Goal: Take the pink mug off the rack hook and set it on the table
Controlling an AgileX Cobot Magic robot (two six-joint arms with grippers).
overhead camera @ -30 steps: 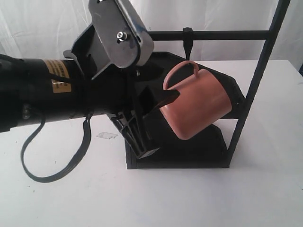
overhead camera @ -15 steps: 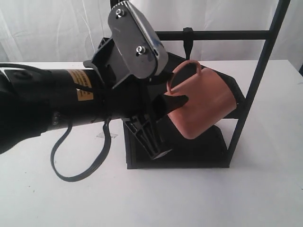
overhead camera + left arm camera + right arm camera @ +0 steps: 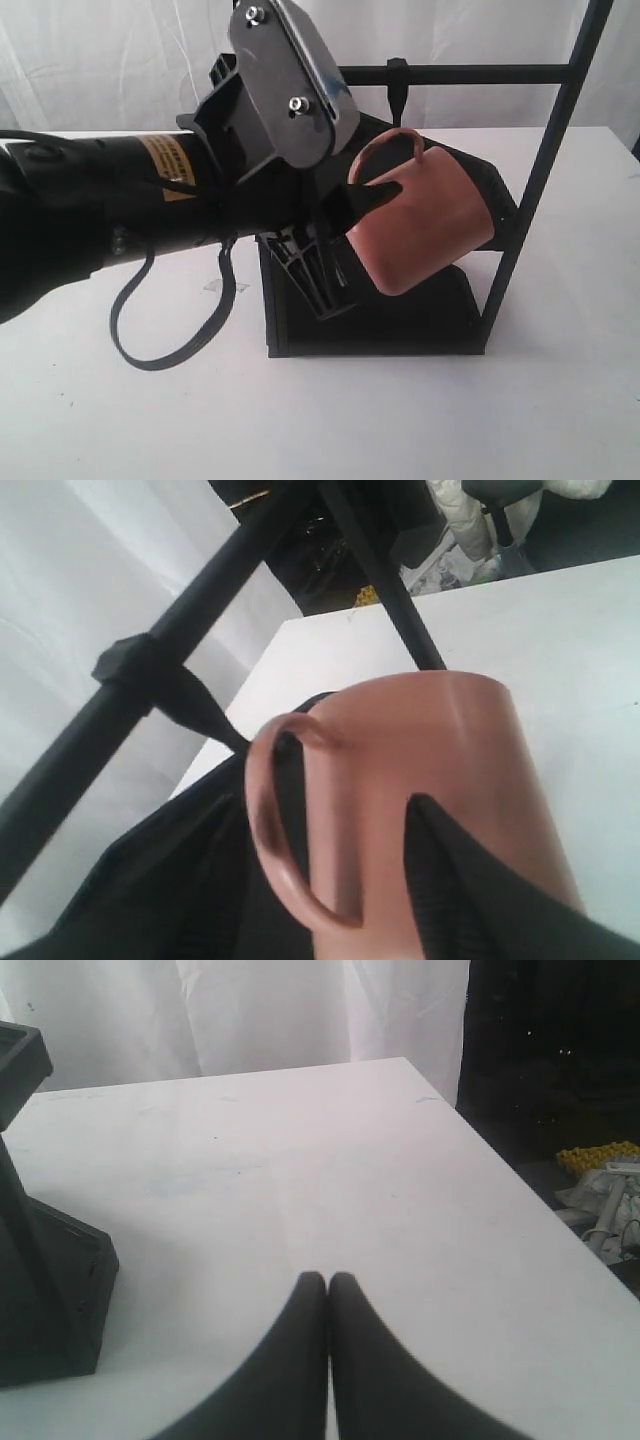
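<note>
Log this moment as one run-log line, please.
left end effector: part open at salmon-pink matte mug | mug handle: on black metal rack hook | right end effector: shut, above white table

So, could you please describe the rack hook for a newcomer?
Find the tall black rack on the white table and follow its top crossbar. The rack hook is the short peg hanging from it, the only downward piece, tip at the handle of the pink mug.
</note>
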